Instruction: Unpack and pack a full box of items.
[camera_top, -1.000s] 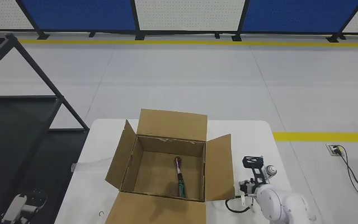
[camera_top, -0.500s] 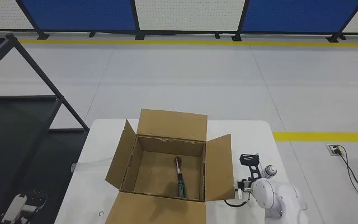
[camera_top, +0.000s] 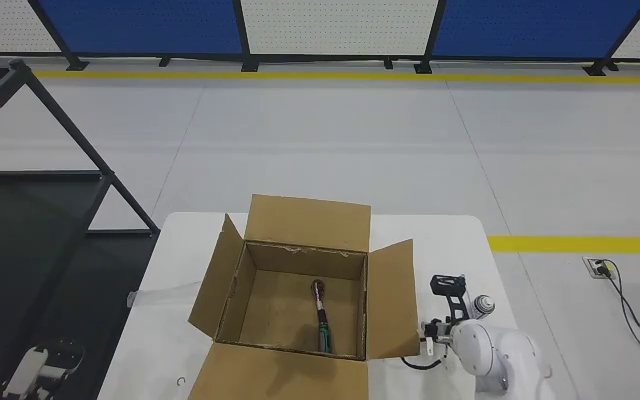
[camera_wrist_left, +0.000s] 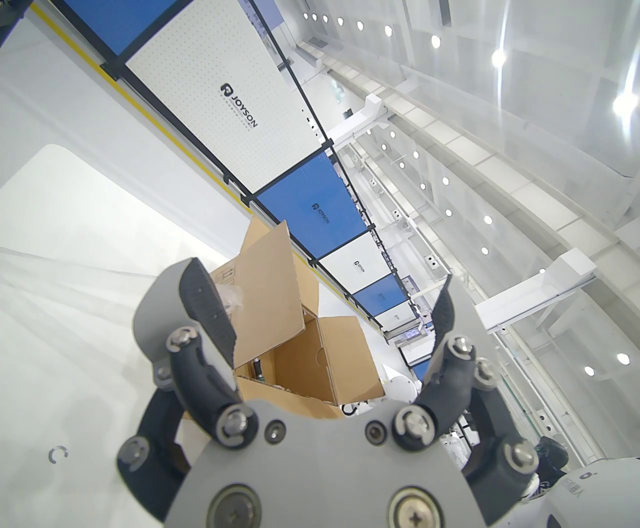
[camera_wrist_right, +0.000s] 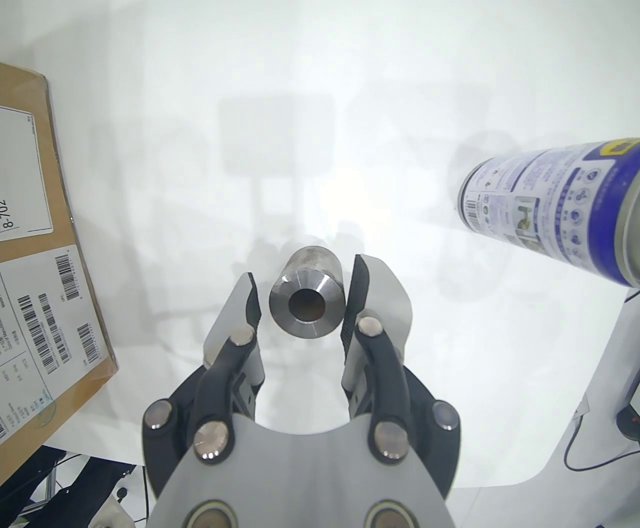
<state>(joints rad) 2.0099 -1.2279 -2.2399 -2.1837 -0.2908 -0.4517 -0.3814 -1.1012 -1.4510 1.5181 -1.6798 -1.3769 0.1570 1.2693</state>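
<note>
An open cardboard box stands in the middle of the white table, its flaps spread outward. A screwdriver with a dark and green handle lies on the box floor. My right gripper hangs over the table beside the box's right flap. It is open, its fingers straddling a short hollow steel cylinder that stands on the table, with a small gap on one side. My right arm sits at the table's near right corner. My left gripper is open and empty, off the table's left side, facing the box.
A blue and white spray can stands on the table close to the cylinder; its top shows by the right arm. A labelled box flap lies beside the right gripper. A dark metal frame stands left of the table.
The right arm has shifted a little toward the box and the far edge, mostly in the first half second. The box and screwdriver have not moved.
</note>
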